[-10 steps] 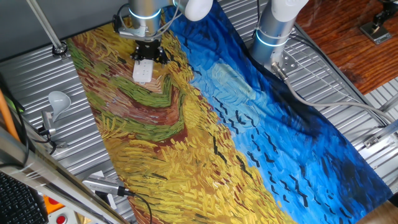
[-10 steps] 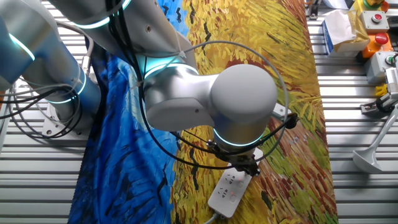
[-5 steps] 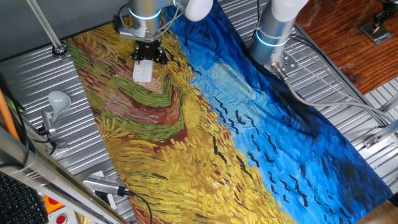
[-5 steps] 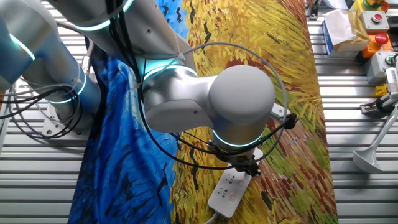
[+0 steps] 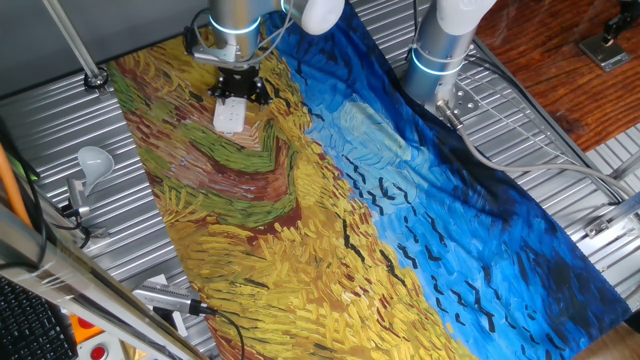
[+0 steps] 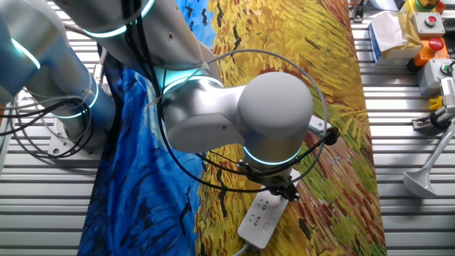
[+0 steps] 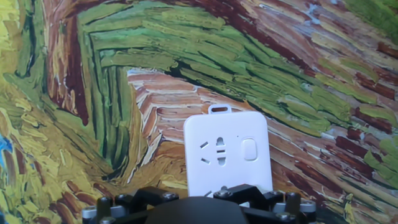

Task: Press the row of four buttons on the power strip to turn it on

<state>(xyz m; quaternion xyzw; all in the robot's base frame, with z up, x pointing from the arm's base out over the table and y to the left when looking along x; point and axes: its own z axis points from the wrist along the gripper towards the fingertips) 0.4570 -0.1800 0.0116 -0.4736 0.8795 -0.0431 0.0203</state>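
The gripper hangs directly over one end of the power strip, its fingertips hidden in every view, so whether they are open or closed cannot be told. The white strip lies flat on the painted cloth near the cloth's far end. One pale button, apparently among the row of four buttons, shows beside a socket.

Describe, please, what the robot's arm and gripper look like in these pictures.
The arm is made of rounded, silver-grey segments with glowing cyan light rings at the joints. Thin black cables loop loosely around the wrist. The gripper is a small black metal assembly with visible screws; its fingertips are not clearly shown.
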